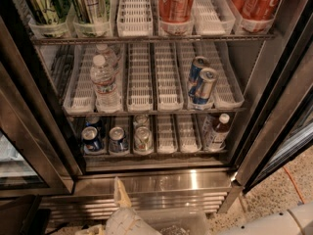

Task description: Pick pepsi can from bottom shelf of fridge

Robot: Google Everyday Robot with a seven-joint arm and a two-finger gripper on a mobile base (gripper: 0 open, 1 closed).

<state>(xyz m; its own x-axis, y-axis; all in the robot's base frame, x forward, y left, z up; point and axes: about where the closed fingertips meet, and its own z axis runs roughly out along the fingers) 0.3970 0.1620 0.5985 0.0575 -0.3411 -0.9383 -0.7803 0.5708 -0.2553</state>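
Observation:
The fridge point(161, 182) stands in front of me with its glass door swung open. On the bottom shelf point(166, 133), two short dark blue cans with silver tops stand side by side at the left. One is the pepsi can point(91, 139) and the other point(118, 140) is next to it; I cannot tell their labels apart. A pale silver-beige can point(143, 138) stands right of them. My gripper point(105, 212) is low in the view, below the steel base panel and outside the fridge. Its fingers point(120, 192) are spread apart and empty.
A brown bottle with a white cap point(217, 131) stands at the right of the bottom shelf. The middle shelf holds water bottles point(105, 82) and slim blue-and-silver cans point(203, 84). Red cola cans point(176, 1) and green cans point(41, 1) are on top. The open door frame point(274, 116) is at the right.

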